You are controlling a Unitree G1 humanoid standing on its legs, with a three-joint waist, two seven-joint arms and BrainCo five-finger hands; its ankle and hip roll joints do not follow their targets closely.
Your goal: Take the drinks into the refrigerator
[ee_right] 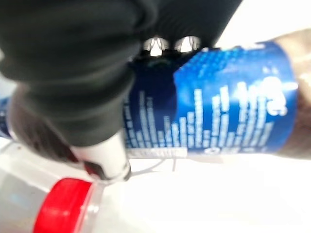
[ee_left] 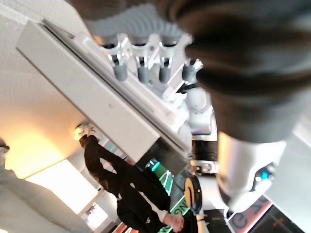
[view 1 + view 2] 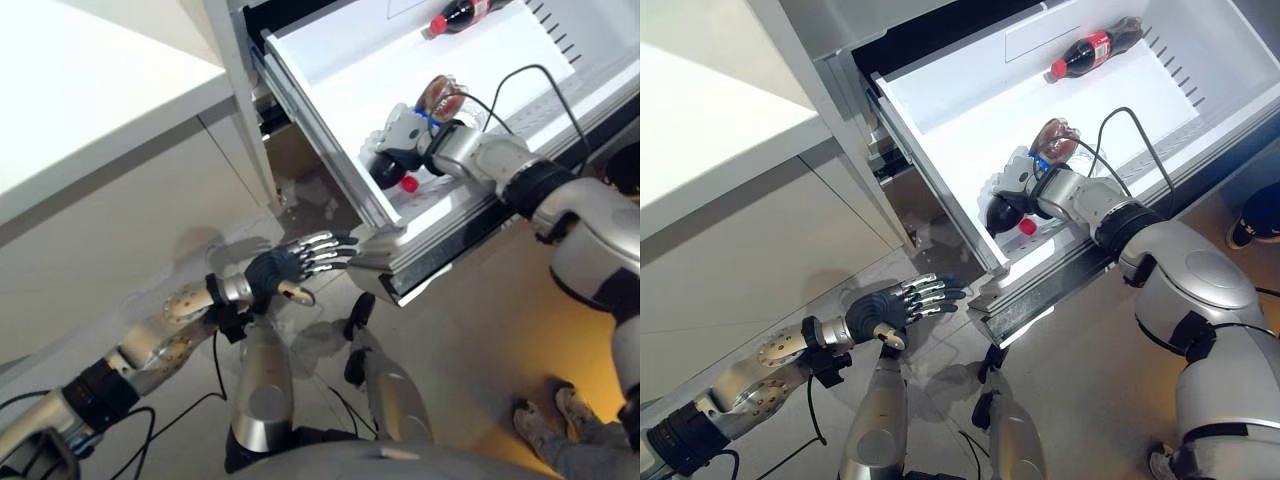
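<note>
Fridge drawer pulled out, white inside; R hand reaches into it from the front rail, fingers wrapped round a dark cola bottle w/ blue label; bottle lies on its side on the drawer floor, nr the front-left corner; grip looks closed on it in the R wrist view, label right past the fingers. A clear bottle w/ red cap lies just beside the hand, touching or nearly touching the held one; can't tell which. 2nd cola bottle, red label, lies on its side at the back of the drawer, well apart from the hand, cap pointing twd robot's left.

L hand low, outside the drawer, by its front corner; fingers straight and spread slightly, tips at or just short of the drawer's corner edge; contact not clear; holds nothing. White cabinet to the left of the drawer. A person in dark clothes shows in the L wrist view; shoes on the floor at lower right.
</note>
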